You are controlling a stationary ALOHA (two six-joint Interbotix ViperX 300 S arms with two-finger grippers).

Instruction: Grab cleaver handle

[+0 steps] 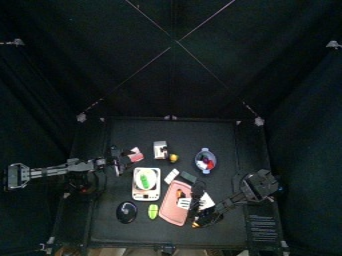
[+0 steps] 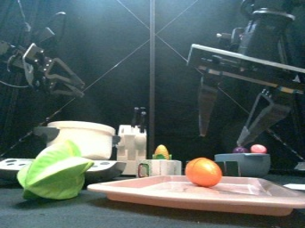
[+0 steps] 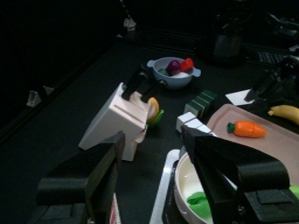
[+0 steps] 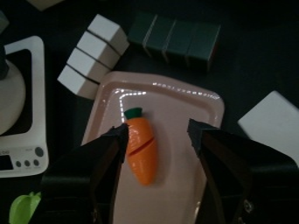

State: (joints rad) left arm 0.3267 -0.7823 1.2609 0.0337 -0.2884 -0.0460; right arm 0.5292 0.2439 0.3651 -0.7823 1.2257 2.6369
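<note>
The white knife block [image 3: 114, 124] stands on the table with black handles [image 3: 140, 85] sticking out of its top; I cannot tell which one is the cleaver's. It also shows in the top view [image 1: 160, 152] and the front view [image 2: 131, 142]. My left gripper [image 3: 152, 166] is open and empty, a short way from the block with the jaws pointing toward it; in the top view [image 1: 118, 158] it is left of the block. My right gripper [image 4: 158, 131] is open and hovers over a carrot [image 4: 142, 150] on the pink tray [image 4: 198, 105].
A blue-grey bowl [image 3: 176, 73] with fruit stands beyond the block. A scale with a white bowl [image 1: 147, 180] sits at centre-left. The carrot [image 2: 204, 171] lies on the tray, a green leaf [image 2: 53, 169] at the front left. Dark and white blocks [image 4: 176, 37] lie beside the tray.
</note>
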